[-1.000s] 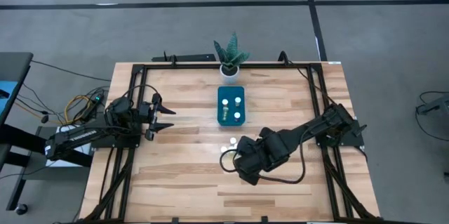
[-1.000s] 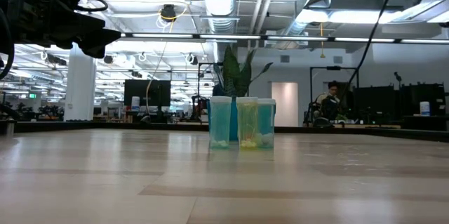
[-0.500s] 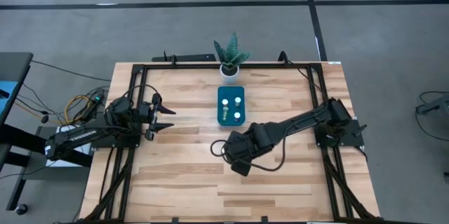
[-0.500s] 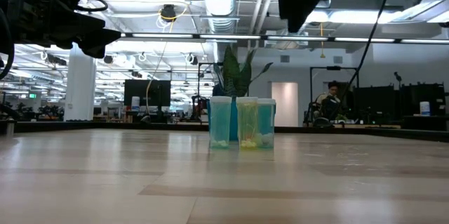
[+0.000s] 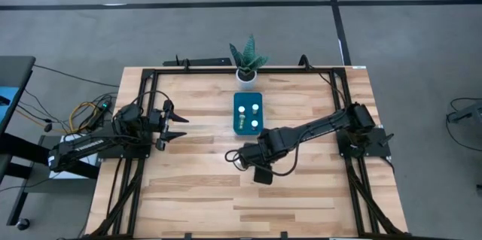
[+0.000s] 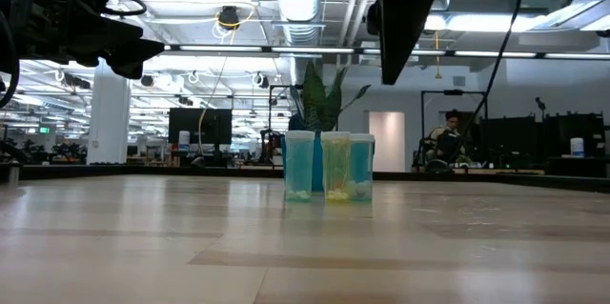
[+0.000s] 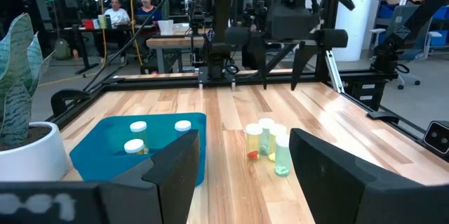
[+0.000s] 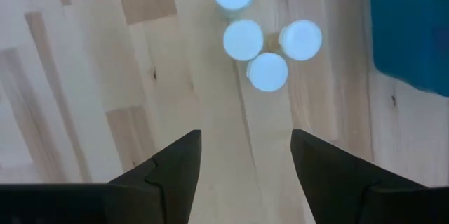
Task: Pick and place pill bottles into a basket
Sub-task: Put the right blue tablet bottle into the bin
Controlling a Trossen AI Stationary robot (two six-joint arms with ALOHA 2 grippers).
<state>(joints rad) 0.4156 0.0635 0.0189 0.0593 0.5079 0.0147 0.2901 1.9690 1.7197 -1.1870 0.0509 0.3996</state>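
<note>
Wooden table (image 5: pixel 188 187), potted plant (image 5: pixel 246 61) just behind basket (image 5: pixel 248 114), bottles (image 7: pixel 268 143) beside.

The pale, plank-striped wooden table (image 5: pixel 196 187) is carrying everything here, with a black metal frame (image 5: pixel 143 104) sitting along its edges. Directly below the right claw (image 8: pixel 245 140), which is hanging with its fingers spread, four small white-capped clear pill bottles (image 8: pixel 256 45) are standing upright on the boards; three are bunching together and one is sitting just beside them. Just past that cluster from the claw, the teal-blue rectangular plastic basket (image 5: pixel 248 124) is resting flat. Farther beyond it, at the table's far edge, the round white pot with a spiky green plant (image 5: pixel 246 75) is standing, well apart from the left claw (image 5: pixel 179 127).
</note>
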